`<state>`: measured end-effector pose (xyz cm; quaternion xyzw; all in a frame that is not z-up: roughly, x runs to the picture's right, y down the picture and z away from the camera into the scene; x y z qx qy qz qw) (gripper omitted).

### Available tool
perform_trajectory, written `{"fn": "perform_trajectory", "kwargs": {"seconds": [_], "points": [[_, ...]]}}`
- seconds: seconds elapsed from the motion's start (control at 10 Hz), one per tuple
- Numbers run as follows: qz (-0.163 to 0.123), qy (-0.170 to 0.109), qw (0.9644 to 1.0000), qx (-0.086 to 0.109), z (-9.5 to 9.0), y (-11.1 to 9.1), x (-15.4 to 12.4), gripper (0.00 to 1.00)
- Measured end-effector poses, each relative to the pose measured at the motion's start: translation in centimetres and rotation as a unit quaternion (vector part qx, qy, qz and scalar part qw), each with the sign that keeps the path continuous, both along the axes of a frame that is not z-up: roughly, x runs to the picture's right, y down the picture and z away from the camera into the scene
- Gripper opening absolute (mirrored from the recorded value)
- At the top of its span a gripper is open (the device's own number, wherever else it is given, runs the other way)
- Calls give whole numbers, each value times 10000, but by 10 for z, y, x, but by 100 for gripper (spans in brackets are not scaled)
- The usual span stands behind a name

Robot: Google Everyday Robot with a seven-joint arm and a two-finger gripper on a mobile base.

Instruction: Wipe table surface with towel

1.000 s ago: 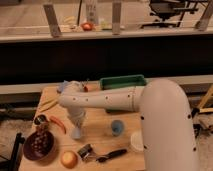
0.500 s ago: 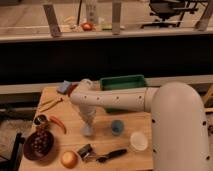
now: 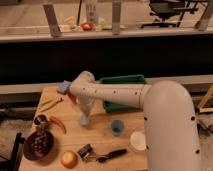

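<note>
The wooden table fills the lower part of the camera view. My arm reaches in from the right and bends down over the table's middle left. My gripper points straight down and its pale tip meets the tabletop. A pale grey shape hangs along the gripper. I cannot tell whether it is the towel or part of the gripper. No separate towel shows anywhere on the table.
A green tray stands at the back behind the arm. A blue sponge lies at the back left. A red chili, a dark bowl, an orange fruit, a black-handled tool, a blue cup and a white cup surround the gripper.
The gripper swept right across the tabletop, then came back a little to the left. The objects on the table stayed in place.
</note>
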<state>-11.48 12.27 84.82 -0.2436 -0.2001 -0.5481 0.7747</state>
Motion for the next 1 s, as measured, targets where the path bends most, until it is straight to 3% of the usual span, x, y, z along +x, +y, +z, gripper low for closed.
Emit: {"fn": "perform_trajectory", "kwargs": {"seconds": [0.2,0.5,0.7,1.0], "points": [[-231,-323,9992,-10,-6,6,-24,0],[-831,-650,9943,-149,-25,41,-41,0],[-1150,-646,9908,-292,-34,65,-35,0],[-1037,-333,9933,-395,-26,71,3,0]]}}
